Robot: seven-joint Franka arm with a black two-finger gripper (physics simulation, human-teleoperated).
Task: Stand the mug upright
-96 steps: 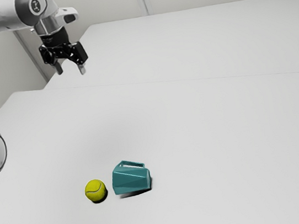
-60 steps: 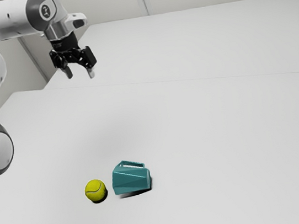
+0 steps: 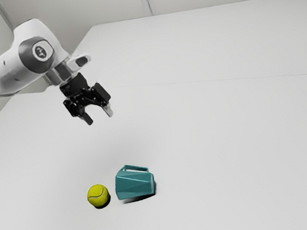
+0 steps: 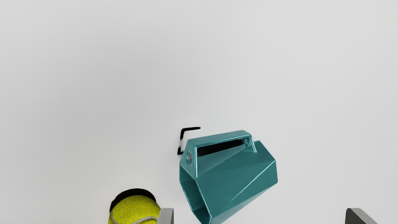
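My gripper [image 3: 100, 119] hangs well above the table in the exterior view, up and toward that view's left from the mug. The teal faceted mug [image 3: 134, 184] lies on its side on the table, its handle up and its wall facing the camera. In the wrist view the mug [image 4: 236, 177] shows its open mouth on the side toward the ball. The gripper [image 4: 259, 216] is open, its fingertips wide apart with nothing held between them.
A yellow tennis ball [image 3: 98, 196] rests close beside the mug, a narrow gap between them; it also appears as the ball [image 4: 135, 210] by one fingertip. The white table [image 3: 231, 138] spreads around both.
My gripper has come down and toward the exterior view's right, closer to the mug, and the arm has leaned with it. The mug and ball have stayed put.
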